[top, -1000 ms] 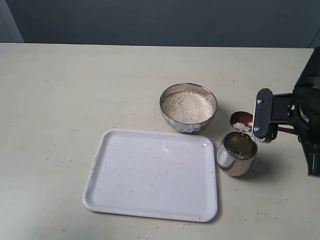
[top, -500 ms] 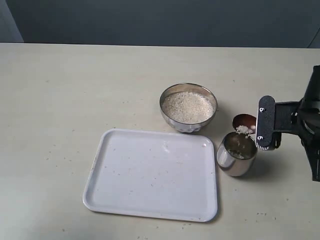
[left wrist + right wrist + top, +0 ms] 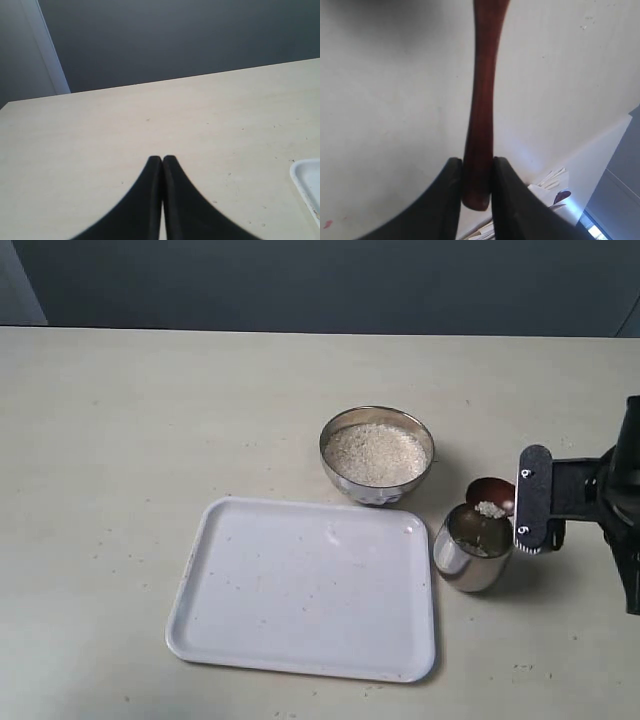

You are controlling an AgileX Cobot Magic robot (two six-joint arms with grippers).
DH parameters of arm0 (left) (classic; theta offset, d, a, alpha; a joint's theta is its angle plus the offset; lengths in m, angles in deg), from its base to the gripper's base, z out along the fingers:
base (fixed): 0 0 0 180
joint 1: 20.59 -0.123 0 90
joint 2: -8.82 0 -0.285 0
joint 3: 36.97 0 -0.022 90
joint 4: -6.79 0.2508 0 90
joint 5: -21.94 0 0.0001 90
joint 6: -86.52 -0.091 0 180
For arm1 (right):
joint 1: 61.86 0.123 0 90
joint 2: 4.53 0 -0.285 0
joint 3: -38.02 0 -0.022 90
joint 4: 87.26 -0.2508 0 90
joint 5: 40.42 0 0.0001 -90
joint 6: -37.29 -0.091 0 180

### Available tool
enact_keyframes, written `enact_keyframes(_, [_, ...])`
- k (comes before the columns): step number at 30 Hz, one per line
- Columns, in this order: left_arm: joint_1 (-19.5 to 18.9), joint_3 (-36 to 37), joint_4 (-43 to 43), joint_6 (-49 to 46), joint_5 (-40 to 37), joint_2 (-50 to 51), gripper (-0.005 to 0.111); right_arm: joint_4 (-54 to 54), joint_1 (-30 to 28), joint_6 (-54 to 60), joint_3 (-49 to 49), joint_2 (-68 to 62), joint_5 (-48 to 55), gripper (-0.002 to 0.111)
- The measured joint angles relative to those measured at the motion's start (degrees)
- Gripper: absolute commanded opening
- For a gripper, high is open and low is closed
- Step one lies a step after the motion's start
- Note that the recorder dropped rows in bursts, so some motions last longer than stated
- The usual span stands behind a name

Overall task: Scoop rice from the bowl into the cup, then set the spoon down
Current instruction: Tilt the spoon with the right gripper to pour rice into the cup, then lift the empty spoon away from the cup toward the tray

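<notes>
The steel bowl stands at mid-table, holding a heap of rice. To its lower right is the steel cup, with a few grains inside. The reddish-brown spoon hangs tilted over the cup's far rim, a small clump of rice at its lip. My right gripper is shut on the spoon's handle; in the right wrist view the gripper clamps the handle near its end. My left gripper is shut on nothing, above bare table, and does not show in the exterior view.
A white tray lies in front of the bowl, left of the cup; its corner shows in the left wrist view. The right arm's black body fills the right edge of the exterior view. A dark wall runs behind the table.
My right gripper has shifted right and down with the spoon. The scoop has come over the cup's rim and tipped, with the rice now at its lower edge.
</notes>
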Motion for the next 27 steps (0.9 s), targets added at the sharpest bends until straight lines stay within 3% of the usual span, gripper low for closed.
enact_keyframes(27, [0.0,0.0,0.0,0.0,0.0,0.0,0.001,3.19,0.0,-3.47,-3.11,4.4,-4.46,-0.001])
